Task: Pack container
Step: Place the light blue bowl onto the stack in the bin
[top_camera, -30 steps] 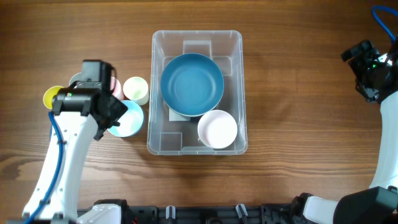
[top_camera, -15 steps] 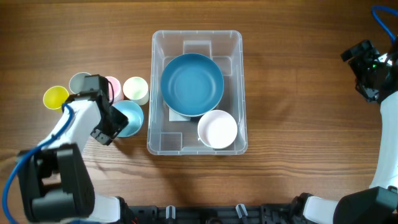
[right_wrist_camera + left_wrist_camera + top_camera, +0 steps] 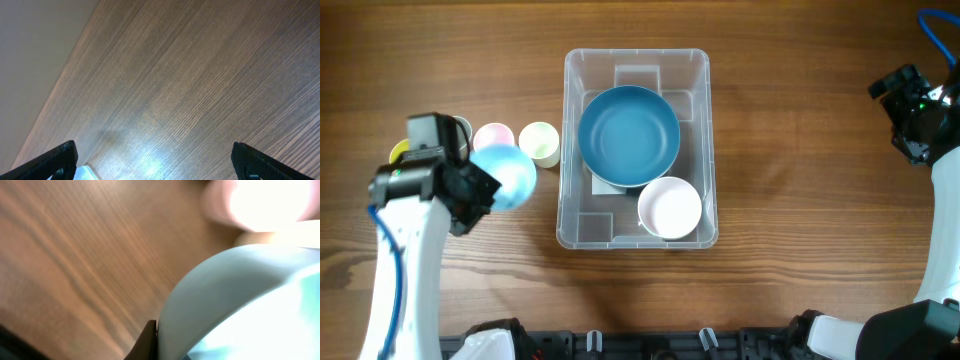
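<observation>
We count one clear container (image 3: 701,150) in the middle of the worktop (image 3: 800,260). Two bowls sit inside it: one big blue bowl (image 3: 629,135) toward the far end, and one white bowl (image 3: 670,207) in the near right corner. Left of the container we see four small cups: one pink cup (image 3: 493,136), one pale green cup (image 3: 539,143), one grey cup and one yellow cup (image 3: 398,153), half hidden. The left fingers (image 3: 146,342) are closed on one light blue bowl (image 3: 510,170), just left of the container. The right fingers (image 3: 62,157) are spread wide and hold nothing.
</observation>
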{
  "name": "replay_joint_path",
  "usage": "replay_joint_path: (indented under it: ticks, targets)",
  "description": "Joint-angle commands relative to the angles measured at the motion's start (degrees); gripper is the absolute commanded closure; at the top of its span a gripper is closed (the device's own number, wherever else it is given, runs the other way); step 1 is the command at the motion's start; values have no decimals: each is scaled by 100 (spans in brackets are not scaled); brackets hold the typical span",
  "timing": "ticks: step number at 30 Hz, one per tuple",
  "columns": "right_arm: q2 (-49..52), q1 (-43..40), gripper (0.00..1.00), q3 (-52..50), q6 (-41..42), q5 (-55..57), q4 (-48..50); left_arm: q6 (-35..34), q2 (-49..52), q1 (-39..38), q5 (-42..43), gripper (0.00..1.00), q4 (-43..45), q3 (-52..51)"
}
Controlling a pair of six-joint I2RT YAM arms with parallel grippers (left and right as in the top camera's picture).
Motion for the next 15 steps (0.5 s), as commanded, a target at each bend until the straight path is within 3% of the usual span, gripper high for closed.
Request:
replay_joint_path:
  ticks: [1, 5, 9, 15]
  targets:
    - [61, -9, 0, 17, 42, -46, 13, 479, -682, -710, 485, 96, 74, 616]
    - [61, -9, 0, 17, 39, -46, 13, 494, -732, -2179, 463, 96, 610, 621]
    - [61, -9, 0, 17, 42, -48, 13, 490, 129, -3829, 85, 96, 1082, 621]
    - [61, -9, 0, 17, 39, -46, 13, 431, 1729, -5051, 92, 96, 1519, 621]
